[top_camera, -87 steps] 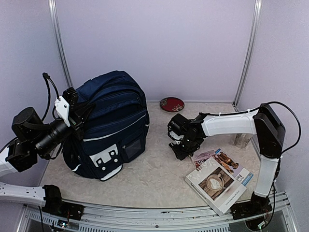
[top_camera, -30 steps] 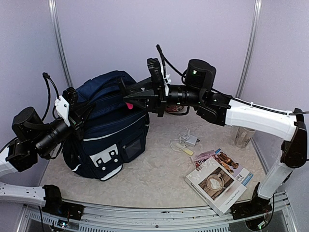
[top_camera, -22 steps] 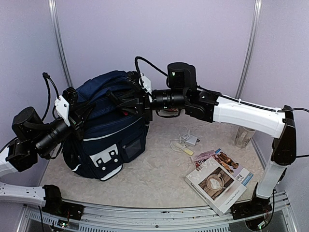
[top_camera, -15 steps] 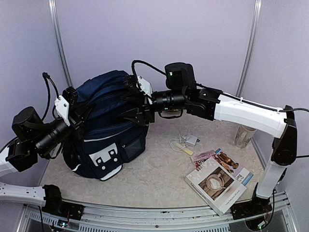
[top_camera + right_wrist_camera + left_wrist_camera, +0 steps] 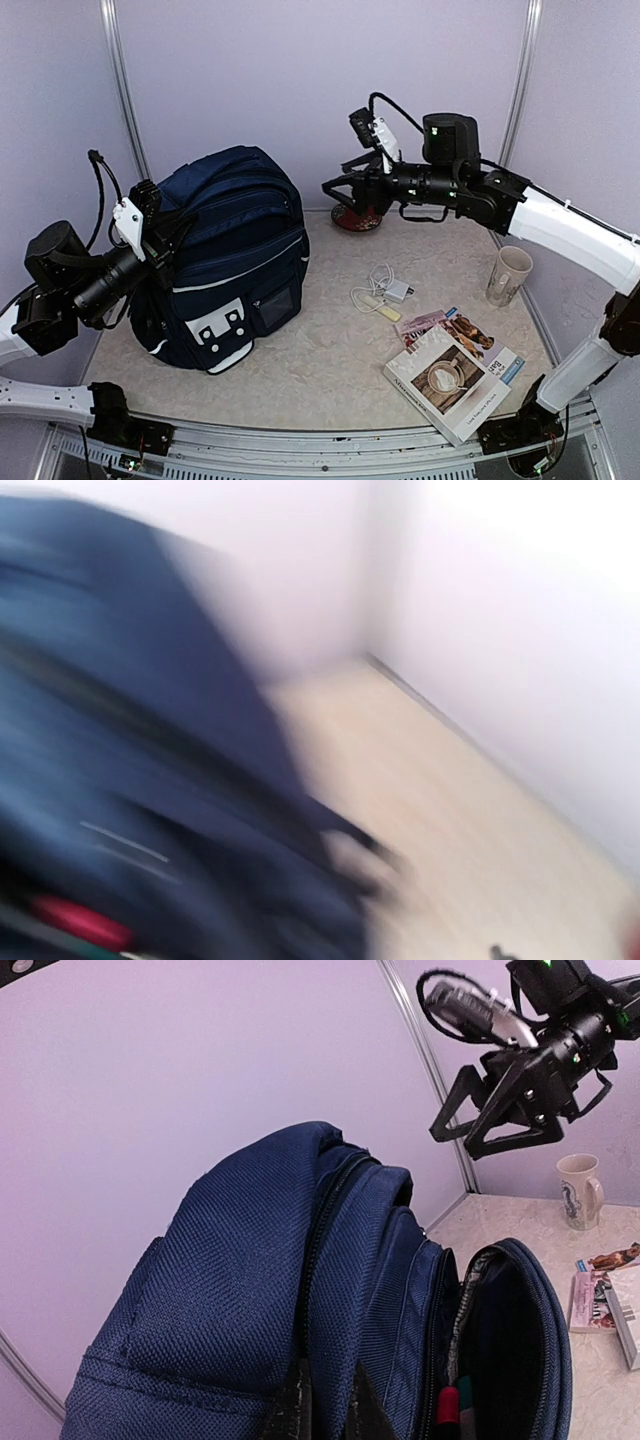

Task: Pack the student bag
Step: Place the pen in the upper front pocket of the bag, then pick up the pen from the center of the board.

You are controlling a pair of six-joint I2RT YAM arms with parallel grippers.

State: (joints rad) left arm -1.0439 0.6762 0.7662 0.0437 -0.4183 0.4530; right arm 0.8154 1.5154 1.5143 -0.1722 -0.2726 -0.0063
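Now the left claw [image 5: 158, 228] pinches the student bag [image 5: 235, 250] at its edge; the right claw [image 5: 338, 178] hangs spread, well apart.

Overhead view: bright, even and soft — no glare; the backpack [image 5: 235, 250] throws only a faint shadow on the table [image 5: 330, 350], and everything is sharp.
Left wrist view: lilac-pink cast; the weave of the cloth is crisp in the lower left, and the open pocket at lower right is nearly black inside; the corner post [image 5: 425, 1070] bends slightly with lens distortion at the upper right.
Right wrist view: smeared throughout by motion — the backpack is a dark blue streak at left, and the upper right is washed out almost white.
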